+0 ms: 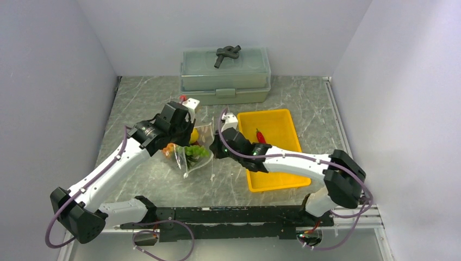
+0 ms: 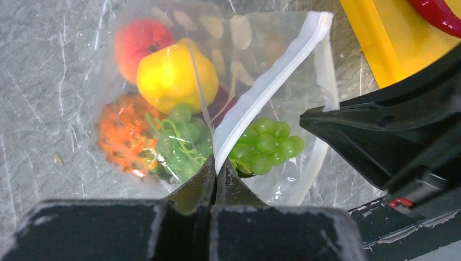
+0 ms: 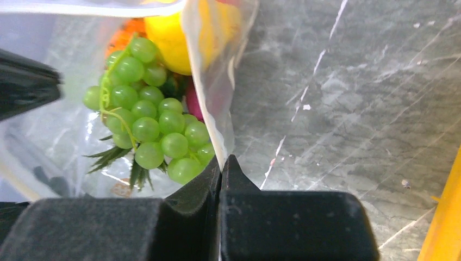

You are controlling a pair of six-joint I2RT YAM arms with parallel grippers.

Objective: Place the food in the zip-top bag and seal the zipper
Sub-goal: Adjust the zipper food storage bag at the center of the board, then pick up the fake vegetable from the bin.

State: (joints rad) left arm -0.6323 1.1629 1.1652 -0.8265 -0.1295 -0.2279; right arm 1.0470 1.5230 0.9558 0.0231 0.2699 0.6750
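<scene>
Top external view: just left of the yellow tray (image 1: 278, 182) lies the clear bag (image 1: 191, 151), left gripper (image 2: 216, 166) and right gripper (image 3: 222, 163) each pinching its mouth, zipper (image 2: 272, 81) unsealed, lemon (image 2: 174, 73) and grapes (image 2: 266, 142) inside, red chili (image 1: 260, 135) on the tray, so packing looks nearly done, sealing not.

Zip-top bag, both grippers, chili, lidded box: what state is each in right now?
Zip-top bag, unsealed, mouth held apart, lemon and grapes inside.
Left gripper, shut on the zipper strip.
Right gripper, shut on the bag's other edge.
Red chili, lying in the yellow tray, not bagged.
Grey-green box, lid closed.
</scene>
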